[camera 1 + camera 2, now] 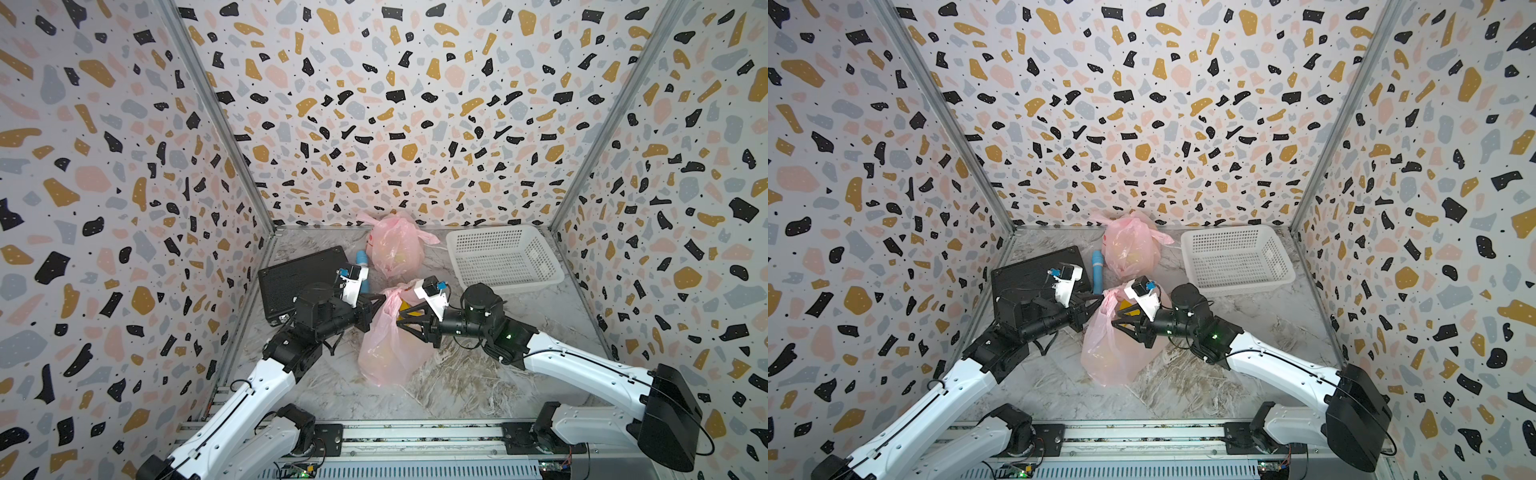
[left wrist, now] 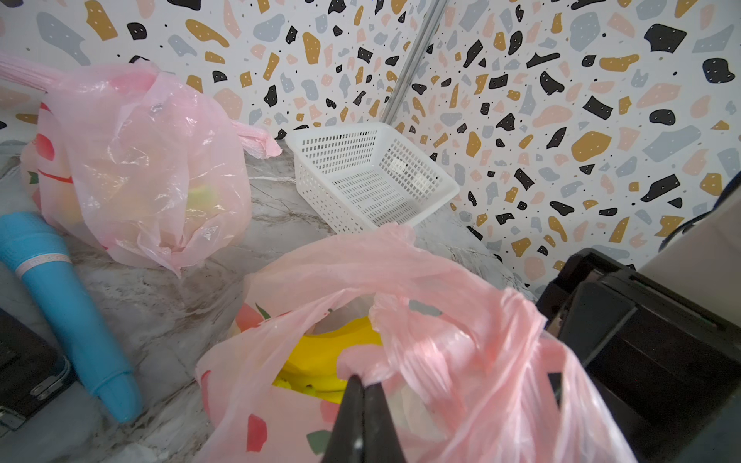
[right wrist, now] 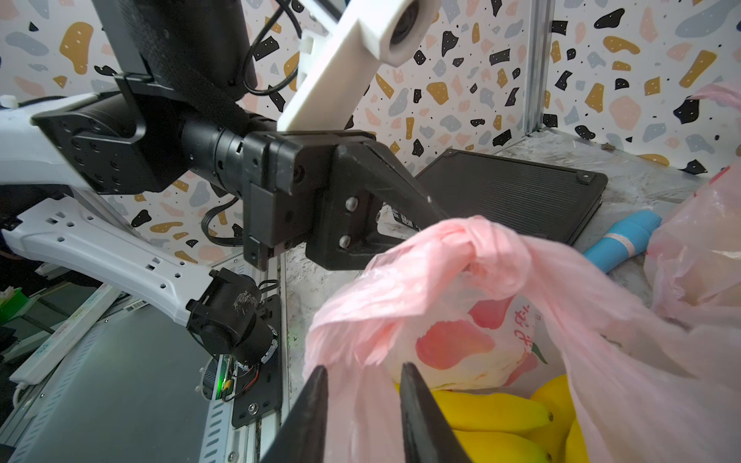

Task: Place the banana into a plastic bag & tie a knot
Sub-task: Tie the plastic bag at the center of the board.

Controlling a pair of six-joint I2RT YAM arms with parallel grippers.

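White arms (image 1: 266,386), black joints (image 1: 482,299), black cables (image 1: 548,352), black left claw (image 2: 363,385).

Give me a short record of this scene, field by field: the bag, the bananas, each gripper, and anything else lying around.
near pink bag: handles not yet tied into a knot
bananas: yellow, inside the near bag
left gripper: shut on a bag handle
right gripper: open, at the bag's mouth
far pink bag: behind the near one, top closed
other items: white basket, blue tube, black case
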